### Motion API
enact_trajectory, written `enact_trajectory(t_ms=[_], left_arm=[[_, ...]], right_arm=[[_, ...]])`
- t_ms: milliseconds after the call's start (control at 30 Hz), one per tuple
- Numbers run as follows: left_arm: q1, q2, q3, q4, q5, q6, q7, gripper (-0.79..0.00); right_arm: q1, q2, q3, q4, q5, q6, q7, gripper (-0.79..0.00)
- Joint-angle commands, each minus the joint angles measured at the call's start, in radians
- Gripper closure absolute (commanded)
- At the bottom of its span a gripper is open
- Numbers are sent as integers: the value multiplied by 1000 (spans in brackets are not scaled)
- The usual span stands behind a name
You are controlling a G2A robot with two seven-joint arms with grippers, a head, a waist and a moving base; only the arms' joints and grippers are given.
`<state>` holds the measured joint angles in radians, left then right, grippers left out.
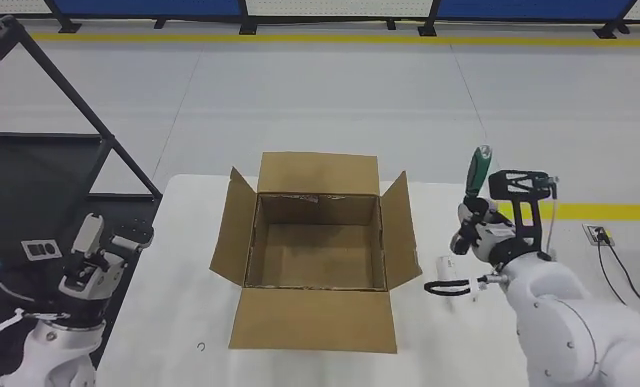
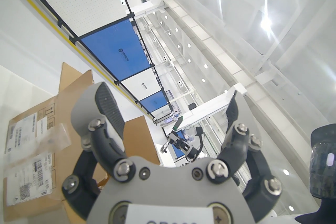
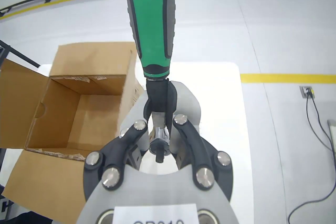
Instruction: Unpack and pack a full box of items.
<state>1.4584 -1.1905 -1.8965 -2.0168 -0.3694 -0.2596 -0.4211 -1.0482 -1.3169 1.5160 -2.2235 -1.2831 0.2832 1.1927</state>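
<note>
On the table (image 1: 180, 287) the box (image 1: 310, 322) lies at 9 o'clock from the right fingers (image 3: 170, 101), which clench a green-handled tool (image 3: 151, 12). The left fingers (image 2: 107, 107) are released.

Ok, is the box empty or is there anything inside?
Empty: in the top view the box shows a bare cardboard floor, flaps spread open. The green-handled tool is outside it, held in the right gripper.
</note>
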Motion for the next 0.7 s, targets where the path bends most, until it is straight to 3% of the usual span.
enact_trajectory(t_ms=[0, 333, 667], left_arm=[[-2, 0, 11, -3, 9, 2, 4, -785], [-9, 0, 42, -20, 44, 9, 31, -785], [-17, 0, 66, -28, 70, 11, 52, -785]], right_arm=[[-20, 3, 31, 46, 24, -12, 36, 0], [-20, 13, 91, 330, 209, -102, 154, 0], [71, 18, 1, 582, 266, -150, 221, 0]])
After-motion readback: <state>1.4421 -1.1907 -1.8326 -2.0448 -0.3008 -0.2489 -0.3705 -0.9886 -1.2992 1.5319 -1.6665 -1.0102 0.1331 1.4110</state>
